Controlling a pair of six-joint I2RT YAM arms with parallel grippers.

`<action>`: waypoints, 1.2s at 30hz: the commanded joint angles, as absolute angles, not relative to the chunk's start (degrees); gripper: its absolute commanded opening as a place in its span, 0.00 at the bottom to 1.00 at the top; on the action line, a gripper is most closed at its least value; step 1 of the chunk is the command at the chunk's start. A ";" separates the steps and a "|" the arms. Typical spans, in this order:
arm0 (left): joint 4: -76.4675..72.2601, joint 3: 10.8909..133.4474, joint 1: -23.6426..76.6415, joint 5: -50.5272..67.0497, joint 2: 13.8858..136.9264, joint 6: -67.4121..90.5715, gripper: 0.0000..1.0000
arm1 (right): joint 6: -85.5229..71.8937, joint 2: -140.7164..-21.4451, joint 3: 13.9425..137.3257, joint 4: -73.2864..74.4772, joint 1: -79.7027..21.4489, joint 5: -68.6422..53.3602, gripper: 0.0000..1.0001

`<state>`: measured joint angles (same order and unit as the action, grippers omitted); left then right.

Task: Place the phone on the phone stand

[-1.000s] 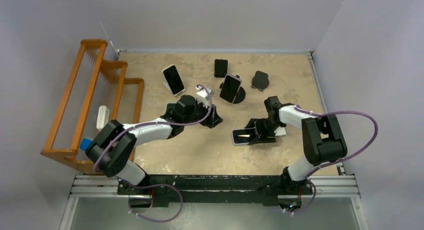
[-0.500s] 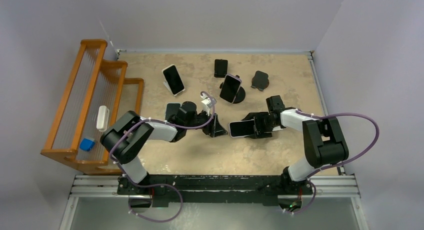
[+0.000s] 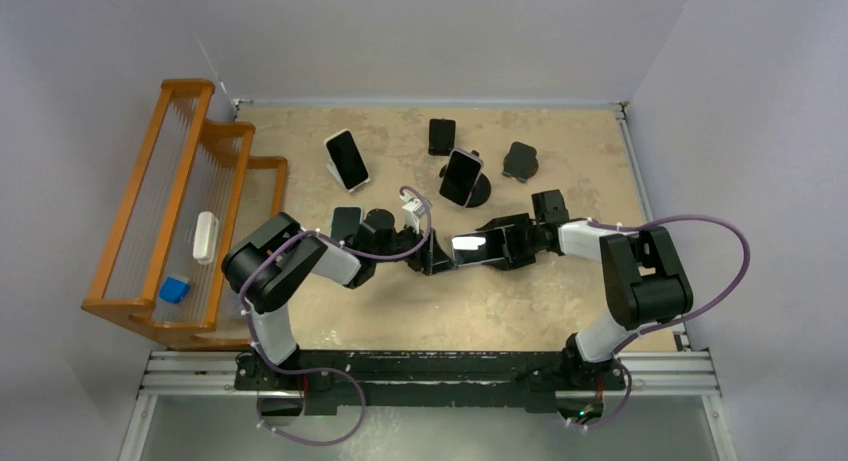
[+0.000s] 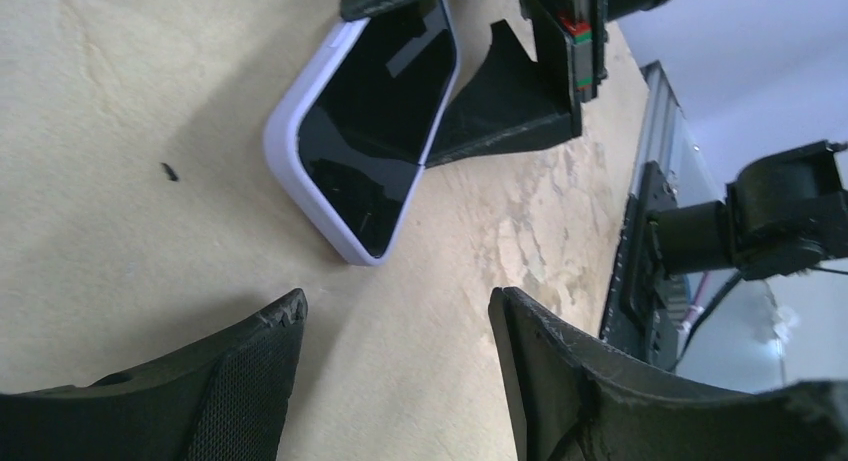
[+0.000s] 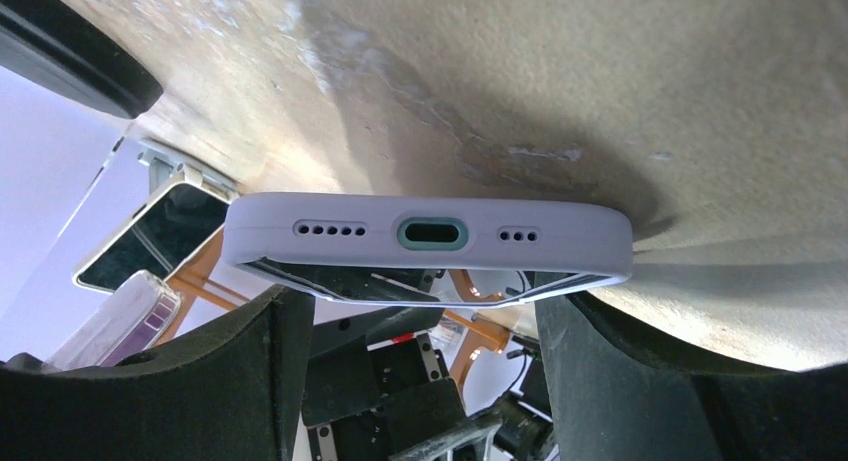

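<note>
Grips lilac phone (image 5: 430, 231), rounded corners, glossy black glass, in right gripper (image 5: 420, 306); holds left gripper (image 4: 397, 311) splayed open above mottled tan table (image 4: 120, 111).

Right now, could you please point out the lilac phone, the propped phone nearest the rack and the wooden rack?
lilac phone (image 4: 378, 121): left wrist view, screen centre.
propped phone nearest the rack (image 3: 347, 159): top view, screen centre.
wooden rack (image 3: 188, 84): top view, far rail.

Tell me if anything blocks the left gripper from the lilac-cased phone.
Nothing visible does. Only bare tan tabletop lies between the open left gripper and the lilac-cased phone; the right gripper is at the phone's far end.
</note>
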<state>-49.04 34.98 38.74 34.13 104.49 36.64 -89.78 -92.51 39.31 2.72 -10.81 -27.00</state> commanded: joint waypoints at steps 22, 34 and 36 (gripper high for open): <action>-72.62 34.89 42.13 23.34 117.06 35.60 0.70 | -88.28 -93.32 35.63 -10.57 -11.55 -32.78 0.00; -89.34 30.60 42.30 19.92 122.99 37.39 0.27 | -89.04 -93.16 34.36 -13.07 -12.48 -34.32 0.00; -93.51 30.06 42.28 20.28 124.88 38.38 0.19 | -89.04 -93.16 34.17 -13.41 -12.65 -34.49 0.00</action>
